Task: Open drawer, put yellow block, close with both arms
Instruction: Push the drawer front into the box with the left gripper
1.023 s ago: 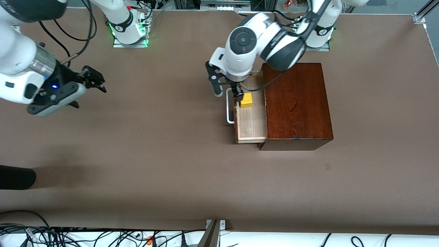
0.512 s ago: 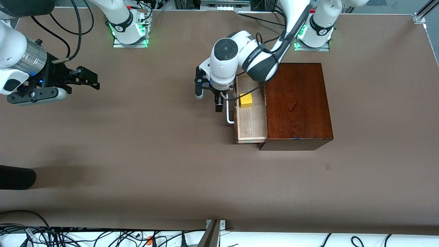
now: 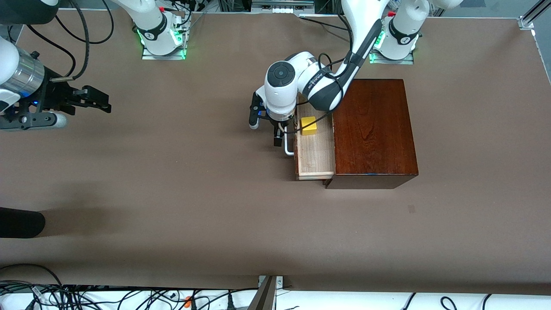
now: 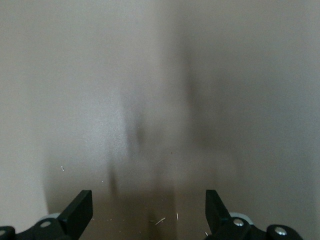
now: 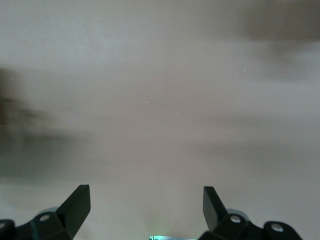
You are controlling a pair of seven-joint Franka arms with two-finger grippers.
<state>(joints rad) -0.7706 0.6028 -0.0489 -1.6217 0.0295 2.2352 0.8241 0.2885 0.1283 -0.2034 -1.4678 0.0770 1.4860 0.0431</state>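
I see the drawer (image 3: 315,148) pulled out of the mahogany box (image 3: 372,129), toward the right arm's end of the surface (image 3: 193,193). The yellow block (image 3: 308,125) lies in the pale tray, close to the drawer front and in the half farther from the front camera. My left end effector (image 3: 278,137) hangs just outside the drawer front, beside the white handle (image 3: 287,140), and carries nothing; its wrist view shows the fingers (image 4: 80,212) spread wide over bare surface. My right end effector (image 3: 97,98) waits over bare surface near the right arm's end, also spread wide and empty.

I judge that only the closing is left. The block looks light and rigid, so a sharp shove could slide it along the smooth wood. The drawer seems stiff and should run straight if pushed squarely, so I would press on the flat dark front near the handle's middle. Whether the left fingertip already touches the handle I cannot quite tell from above.
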